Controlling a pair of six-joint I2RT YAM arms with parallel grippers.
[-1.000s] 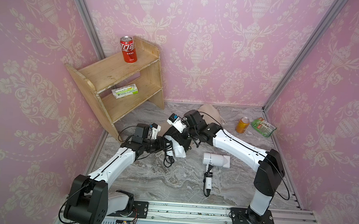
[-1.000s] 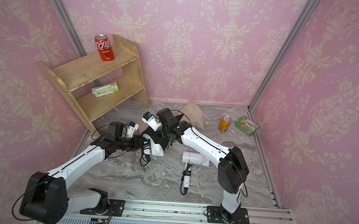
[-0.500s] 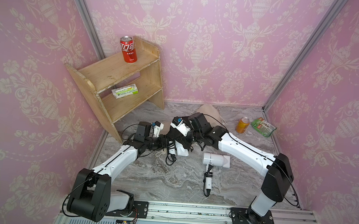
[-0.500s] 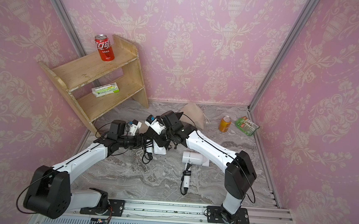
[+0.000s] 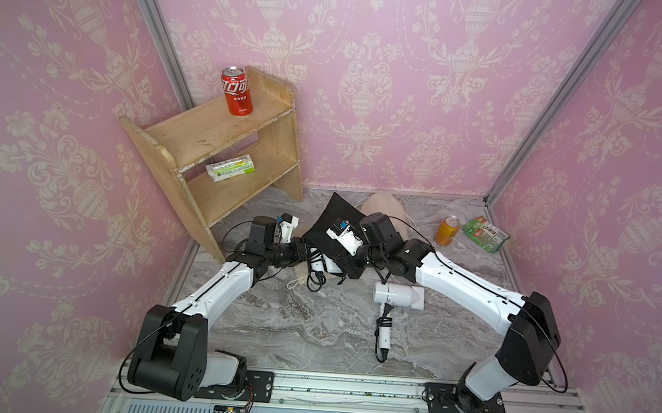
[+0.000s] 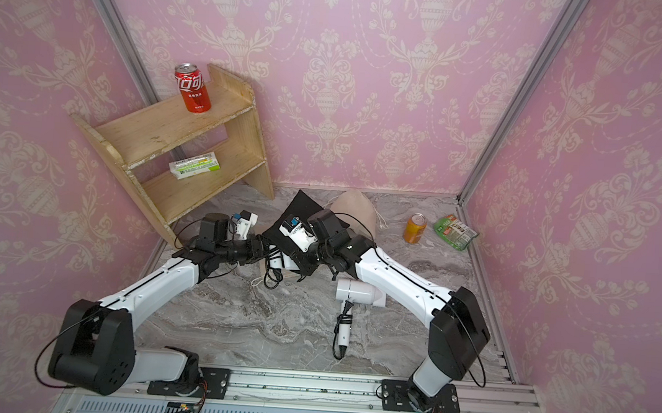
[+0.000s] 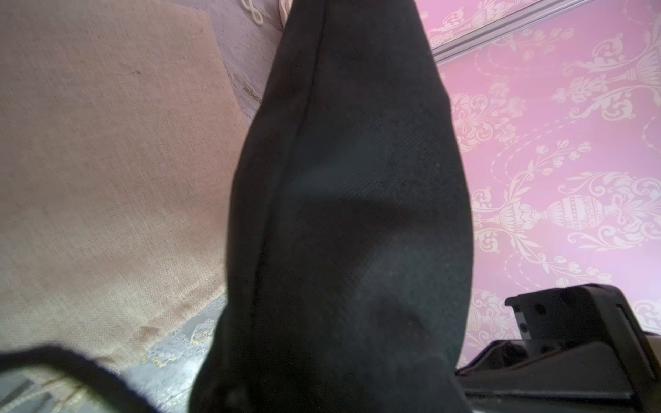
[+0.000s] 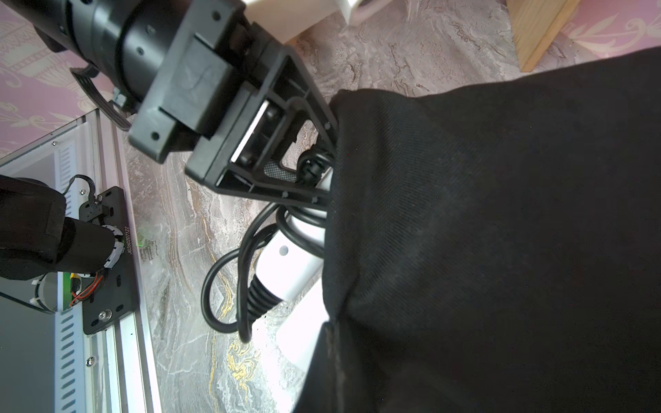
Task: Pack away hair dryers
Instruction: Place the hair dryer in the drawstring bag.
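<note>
Dryer one (image 8: 286,264), white: above surface (image 5: 293,324) centre, body partly inside black pouch (image 8: 483,232) mouth, held by left gripper (image 8: 322,164), jaws part-closed, tips hidden. Right gripper (image 5: 351,266): clamped on pouch fabric. Dryer two (image 5: 397,294), white: flat on surface, nearer right edge.

Red can (image 5: 237,91) atop shelf (image 5: 206,135); orange can (image 5: 447,230) beside green packet (image 5: 485,234).

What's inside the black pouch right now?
In the black pouch mouth, a white hair dryer: its handle end and looped black cord stick out. Fabric covers the rest.
</note>
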